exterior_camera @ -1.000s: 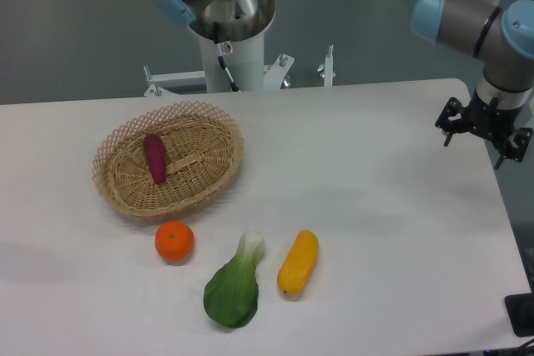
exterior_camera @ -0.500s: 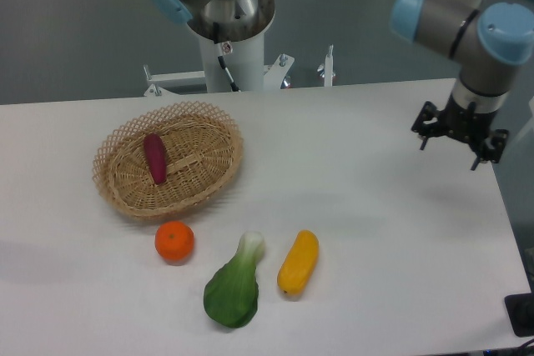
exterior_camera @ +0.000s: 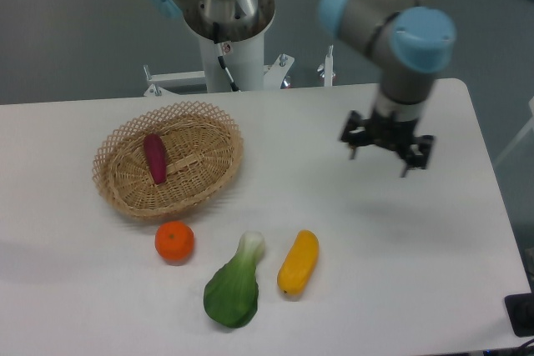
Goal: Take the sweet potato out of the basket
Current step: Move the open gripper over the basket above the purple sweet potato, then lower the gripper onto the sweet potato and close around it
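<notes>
While the pincer hovers above the right half of the desk, its fingers are spread wide and it holds nothing, which looks like readiness for a grab. Well off to the left sits the basket, and the sweet potato lies in its left half, pointing near to far and clear of the rim. Nearer the camera, outside the basket, rest an orange fruit, a leafy green and a yellow vegetable.

A white table stands on a plain grey floor in even light.
</notes>
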